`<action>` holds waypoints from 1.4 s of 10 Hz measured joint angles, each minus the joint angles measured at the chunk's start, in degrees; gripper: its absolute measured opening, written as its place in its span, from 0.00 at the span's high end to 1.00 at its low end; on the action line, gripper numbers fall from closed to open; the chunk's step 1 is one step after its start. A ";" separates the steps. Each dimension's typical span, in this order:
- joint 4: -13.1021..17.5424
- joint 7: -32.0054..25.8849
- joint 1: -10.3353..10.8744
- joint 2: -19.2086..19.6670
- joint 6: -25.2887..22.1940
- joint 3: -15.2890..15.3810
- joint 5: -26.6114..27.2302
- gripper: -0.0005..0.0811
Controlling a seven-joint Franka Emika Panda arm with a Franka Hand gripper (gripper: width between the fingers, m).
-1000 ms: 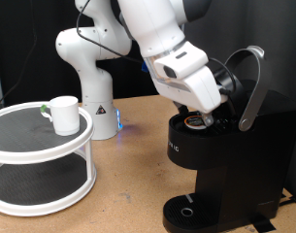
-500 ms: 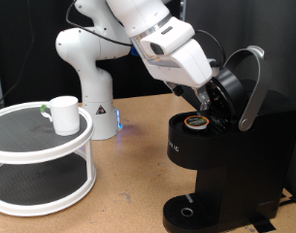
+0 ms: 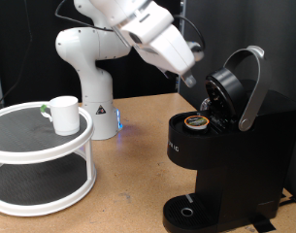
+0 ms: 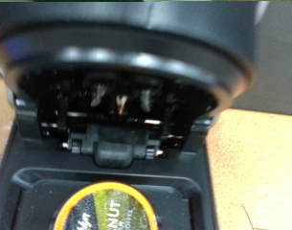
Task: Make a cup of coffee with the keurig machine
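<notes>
Shelving comes first on the exterior view's left: a round two-tier white stand (image 3: 41, 160) whose rim runs off that edge of the frame. On its upper tier, close to the rim on the right side, stands the cup (image 3: 62, 114), upright, its handle turned toward the left and marked with a small green patch. Right of the stand lies an open strip of wooden table (image 3: 128, 184), bare from the robot's white base (image 3: 89, 83) down to the bottom edge. Above this gap the arm slants down from the top of the frame, and the gripper (image 3: 189, 79) hangs in the air up and to the left of the keurig machine (image 3: 225, 160), apart from it and holding nothing; its fingers are too blurred to judge, so I cannot tell whether they stand wide or narrow. The machine's lid (image 3: 225, 95) is raised, its silver-grey handle (image 3: 252, 87) arching over it, and a coffee pod (image 3: 195, 121) sits in the open chamber below. The wrist view looks into that raised lid and shows the pod's orange-rimmed top (image 4: 112, 211) at the chamber's near edge. Under the brew head, the round drip tray (image 3: 189, 211) carries nothing.
</notes>
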 joint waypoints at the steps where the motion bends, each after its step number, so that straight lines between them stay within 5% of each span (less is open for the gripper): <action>1: 1.16 1.39 -0.56 -0.51 -1.73 -1.03 1.06 0.01; 8: 7.91 2.38 -2.84 -1.86 -11.15 -4.82 0.97 0.01; 11: 7.49 2.32 -2.61 -1.75 -11.10 -4.55 3.38 0.01; 14: 7.19 4.84 -1.22 -1.23 -7.52 -1.10 4.41 0.01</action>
